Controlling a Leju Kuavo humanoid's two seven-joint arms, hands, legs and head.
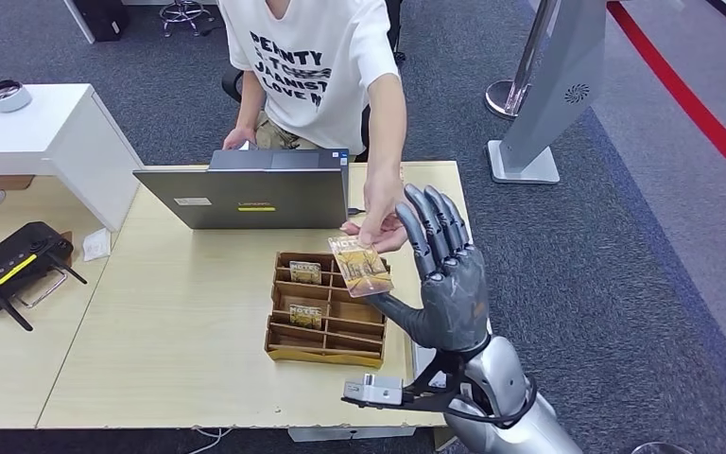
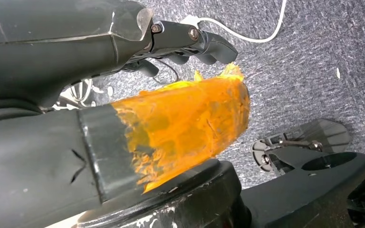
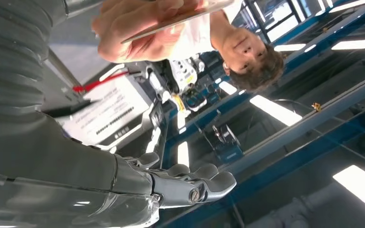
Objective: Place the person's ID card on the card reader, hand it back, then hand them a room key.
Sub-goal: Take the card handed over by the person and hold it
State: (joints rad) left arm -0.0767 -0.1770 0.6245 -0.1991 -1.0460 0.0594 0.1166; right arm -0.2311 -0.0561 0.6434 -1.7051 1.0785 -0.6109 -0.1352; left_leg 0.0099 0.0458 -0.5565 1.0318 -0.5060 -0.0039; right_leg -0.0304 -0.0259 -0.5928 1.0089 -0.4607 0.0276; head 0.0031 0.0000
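My right hand (image 1: 449,279) is raised over the table's right edge, fingers straight up and apart, thumb stretched toward a gold hotel room key card (image 1: 360,266). The person's hand (image 1: 378,227) pinches that card by its upper edge just left of my palm. The card's lower corner is close to my thumb; contact is unclear. In the right wrist view the person's hand (image 3: 138,26) holds the card (image 3: 180,18) beyond my extended fingers (image 3: 195,183). My left hand (image 2: 190,40) hangs above the carpet, holding nothing, fingers loosely extended.
A wooden compartment tray (image 1: 326,355) with two more key cards (image 1: 305,272) sits mid-table under the held card. An open laptop (image 1: 250,194) stands behind it. A black device (image 1: 14,265) lies on the left table. The person sits behind the desk.
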